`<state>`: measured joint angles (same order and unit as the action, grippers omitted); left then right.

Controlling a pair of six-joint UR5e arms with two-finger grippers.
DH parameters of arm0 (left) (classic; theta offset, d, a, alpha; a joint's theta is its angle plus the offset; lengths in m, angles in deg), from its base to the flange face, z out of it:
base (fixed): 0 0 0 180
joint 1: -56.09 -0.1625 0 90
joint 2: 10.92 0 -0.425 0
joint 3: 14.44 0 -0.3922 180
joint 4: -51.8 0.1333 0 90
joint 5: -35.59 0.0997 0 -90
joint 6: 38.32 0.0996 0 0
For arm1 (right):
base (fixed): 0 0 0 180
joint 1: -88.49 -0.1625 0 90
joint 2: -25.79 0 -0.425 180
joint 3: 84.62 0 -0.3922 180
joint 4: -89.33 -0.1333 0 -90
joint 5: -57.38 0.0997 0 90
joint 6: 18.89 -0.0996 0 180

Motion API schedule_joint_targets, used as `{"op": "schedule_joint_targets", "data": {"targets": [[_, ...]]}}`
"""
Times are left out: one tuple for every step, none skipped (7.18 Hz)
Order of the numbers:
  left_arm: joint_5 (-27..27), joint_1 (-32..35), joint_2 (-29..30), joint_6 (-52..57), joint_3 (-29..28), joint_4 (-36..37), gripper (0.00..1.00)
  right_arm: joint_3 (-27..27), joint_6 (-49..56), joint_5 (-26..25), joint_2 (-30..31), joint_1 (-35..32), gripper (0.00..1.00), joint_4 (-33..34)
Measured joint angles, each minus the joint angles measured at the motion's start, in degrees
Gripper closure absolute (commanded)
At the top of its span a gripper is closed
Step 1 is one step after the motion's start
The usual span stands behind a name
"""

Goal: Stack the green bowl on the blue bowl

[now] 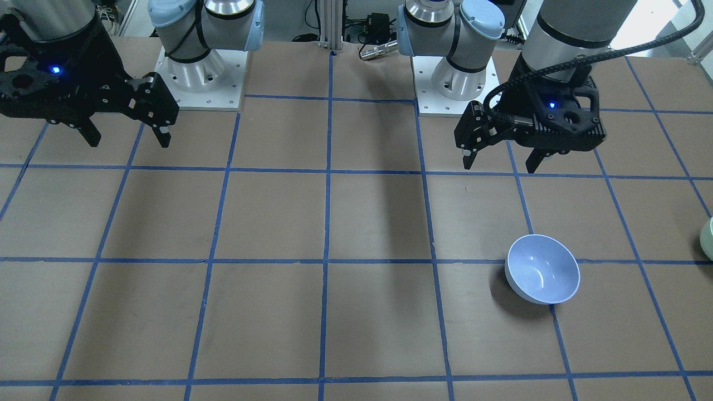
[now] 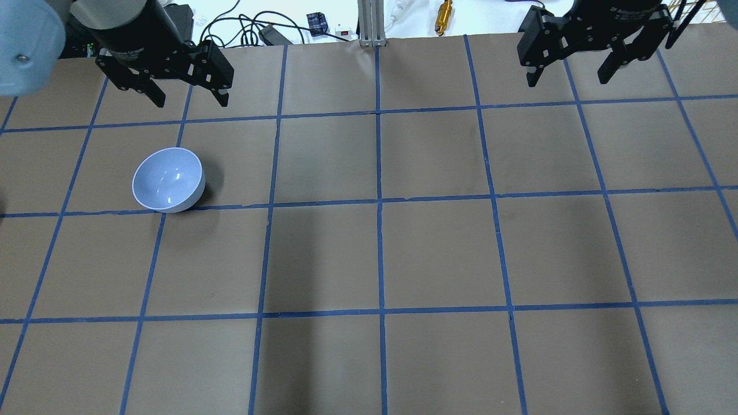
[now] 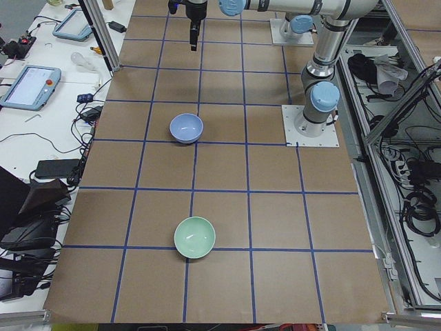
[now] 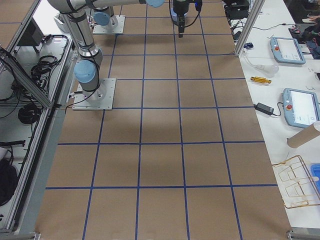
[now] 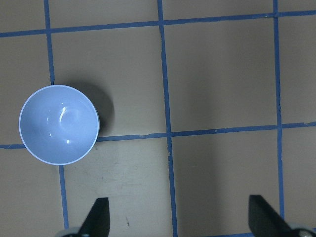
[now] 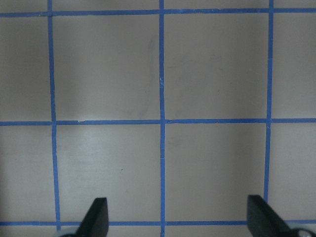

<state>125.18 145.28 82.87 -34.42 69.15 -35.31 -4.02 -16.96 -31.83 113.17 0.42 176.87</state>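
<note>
The blue bowl (image 1: 542, 269) stands upright and empty on the brown gridded table, on the robot's left side; it also shows in the overhead view (image 2: 168, 179), the exterior left view (image 3: 187, 127) and the left wrist view (image 5: 58, 124). The green bowl (image 3: 194, 236) stands upright and empty farther toward the table's left end, apart from the blue bowl; only its edge (image 1: 708, 238) shows in the front view. My left gripper (image 1: 499, 165) (image 2: 190, 102) (image 5: 181, 219) is open and empty, raised above the table near the blue bowl. My right gripper (image 1: 128, 142) (image 2: 566, 80) (image 6: 180, 219) is open and empty, raised over bare table.
The two arm bases (image 1: 203, 78) (image 1: 457, 83) stand on white plates at the robot's edge. Blue tape lines (image 2: 379, 202) grid the table. Tablets (image 4: 300, 106), cables and a wire rack (image 4: 297, 180) lie on a side bench beyond the table's edge.
</note>
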Motion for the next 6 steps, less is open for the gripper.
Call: {"op": "schedule_joint_targets", "data": {"targets": [[0.2, -0.4, -0.2, 1.6, 0.0, -0.3, 0.0, 0.0, 0.0, 0.0, 0.0, 0.0, 0.0, 0.0], [0.3, -2.2, -0.6, 5.2, -0.1, -1.6, 0.0, 0.0, 0.0, 0.0, 0.0, 0.0, 0.0, 0.0], [0.1, -6.0, -1.2, 10.3, -0.3, -4.1, 0.0, 0.0, 0.0, 0.0, 0.0, 0.0, 0.0, 0.0], [0.0, -10.2, -1.6, 16.5, -0.5, -6.6, 0.0, 0.0, 0.0, 0.0, 0.0, 0.0, 0.0, 0.0], [0.1, -14.8, -1.7, 24.7, -0.6, -8.4, 0.0, 0.0, 0.0, 0.0, 0.0, 0.0, 0.0, 0.0], [0.4, -20.3, -1.3, 33.6, -0.7, -9.4, 0.0, 0.0, 0.0, 0.0, 0.0, 0.0, 0.0, 0.0]]}}
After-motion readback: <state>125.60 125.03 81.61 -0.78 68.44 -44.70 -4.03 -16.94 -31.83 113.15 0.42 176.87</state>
